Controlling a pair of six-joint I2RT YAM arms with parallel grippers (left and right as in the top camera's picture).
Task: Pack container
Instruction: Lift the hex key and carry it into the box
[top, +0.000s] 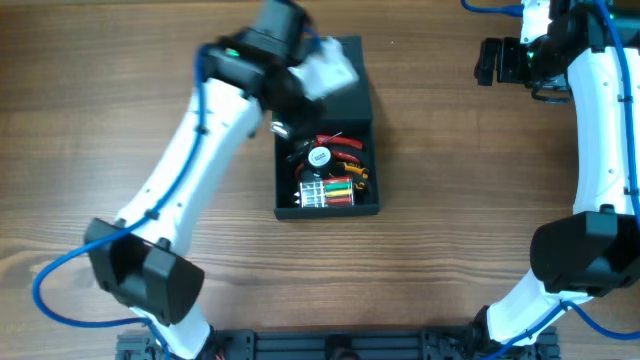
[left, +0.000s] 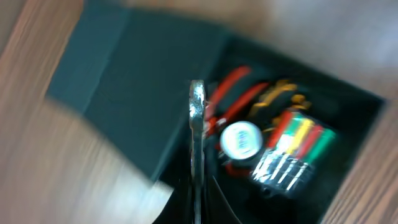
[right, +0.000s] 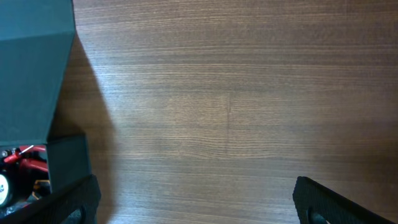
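- Container (top: 328, 208): mid-table, packing underway. Next move, I'd say: lower the wrench (left: 197, 106) into a free gap, then let go w/o snagging.
- Look: dark teal-grey, matte; lid (left: 143, 93) open at far side.
- Left gripper (left: 199, 208): clenched on the slim silver wrench, above the box.
- Right gripper (right: 196, 199): jaws wide, empty, far right.
- Inside: red pliers (top: 340, 143), screwdrivers (top: 335, 190).

Left claw (left: 196, 208) clamped on slim metal tool (left: 197, 109) above open container (left: 140, 93); red pliers (left: 233, 84), coloured screwdrivers (left: 298, 140) inside.

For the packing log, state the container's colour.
Dark teal-grey; the container shows best in the left wrist view.
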